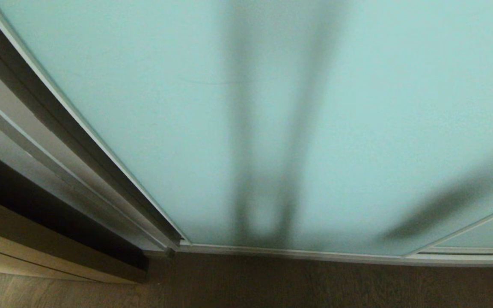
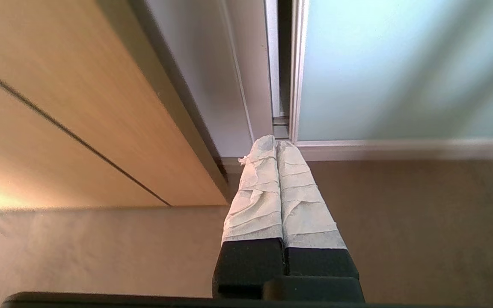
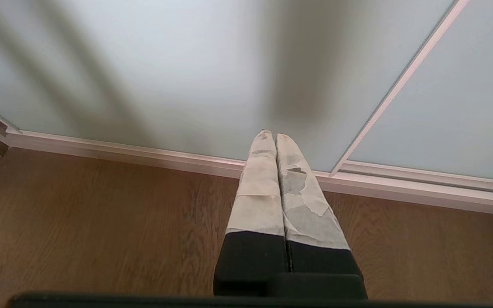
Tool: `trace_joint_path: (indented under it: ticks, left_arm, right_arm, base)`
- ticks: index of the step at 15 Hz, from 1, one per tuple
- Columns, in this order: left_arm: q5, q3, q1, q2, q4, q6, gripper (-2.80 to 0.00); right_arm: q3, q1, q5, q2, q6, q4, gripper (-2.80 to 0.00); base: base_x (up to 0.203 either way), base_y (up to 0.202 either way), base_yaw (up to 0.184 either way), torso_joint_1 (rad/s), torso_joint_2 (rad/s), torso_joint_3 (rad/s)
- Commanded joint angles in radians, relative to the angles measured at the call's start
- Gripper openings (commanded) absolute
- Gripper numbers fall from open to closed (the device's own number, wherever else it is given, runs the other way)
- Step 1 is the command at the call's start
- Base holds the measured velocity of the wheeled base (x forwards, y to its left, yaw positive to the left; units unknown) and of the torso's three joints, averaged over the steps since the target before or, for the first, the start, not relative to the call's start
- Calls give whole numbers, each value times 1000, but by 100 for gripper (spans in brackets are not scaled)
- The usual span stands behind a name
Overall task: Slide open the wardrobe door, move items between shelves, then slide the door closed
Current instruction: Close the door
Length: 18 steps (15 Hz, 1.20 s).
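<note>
The sliding wardrobe door (image 1: 272, 119) is a frosted pale blue-green glass panel in a thin silver frame and fills most of the head view; it stands not quite shut, with a narrow dark gap between it and the grey side post. Neither arm shows in the head view. My left gripper (image 2: 276, 143) is shut, its taped fingers pressed together, hanging above the floor near the door's (image 2: 400, 72) left frame edge. My right gripper (image 3: 271, 136) is also shut and empty, pointing at the door's (image 3: 165, 64) bottom rail. The items and the shelves are hidden behind the door.
A light wood panel (image 2: 66, 111) stands left of the wardrobe's grey post (image 1: 28, 128). A second glass panel (image 3: 456, 107) overlaps the door at the right. Brown wood floor (image 1: 293, 286) runs along the bottom rail (image 1: 315, 254).
</note>
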Motion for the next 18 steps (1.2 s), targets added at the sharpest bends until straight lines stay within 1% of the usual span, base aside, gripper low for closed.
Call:
trace_joint_path:
  ticks: [1, 2, 4, 8, 10, 12, 14, 16, 17, 18]
  left_arm:
    - [-4, 1, 1, 3, -2, 61, -280]
    - [-6, -12, 0, 3, -17, 58, -280]
    - [-10, -98, 0, 4, -93, 38, -280]
    - [-53, -367, 1, 49, -123, 20, -280]
    - [-58, -508, 1, 137, -143, -36, -280]
    - [-58, -605, 1, 241, -220, -79, -280]
    - [-52, -663, 2, 337, -337, -94, -280]
    - [-47, -723, 3, 425, -414, -98, -280]
    - [-34, -767, 3, 472, -444, -99, -280]
    - [-4, -813, 4, 515, -476, -99, -280]
  right_arm:
    - [0, 0, 0, -2, -1, 0, -280]
    - [1, 0, 0, -2, -1, 0, -280]
    - [1, 0, 0, -2, -1, 0, -280]
    - [0, 0, 0, -2, -1, 0, -280]
    - [2, 0, 0, -2, -1, 0, -280]
    - [0, 0, 0, -2, -1, 0, -280]
    - [0, 0, 0, -2, -1, 0, -280]
    - [0, 0, 0, -2, -1, 0, -280]
    - [1, 0, 0, -2, -1, 0, -280]
    - [1, 0, 0, -2, -1, 0, -280]
  base:
    - [0, 0, 0, 0, 0, 0]
    - [0, 0, 0, 0, 0, 0]
    - [0, 0, 0, 0, 0, 0]
    - [0, 0, 0, 0, 0, 0]
    - [0, 0, 0, 0, 0, 0]
    - [0, 0, 0, 0, 0, 0]
    - [0, 0, 0, 0, 0, 0]
    - [0, 0, 0, 0, 0, 0]
    - [0, 0, 0, 0, 0, 0]
    - [0, 0, 0, 0, 0, 0]
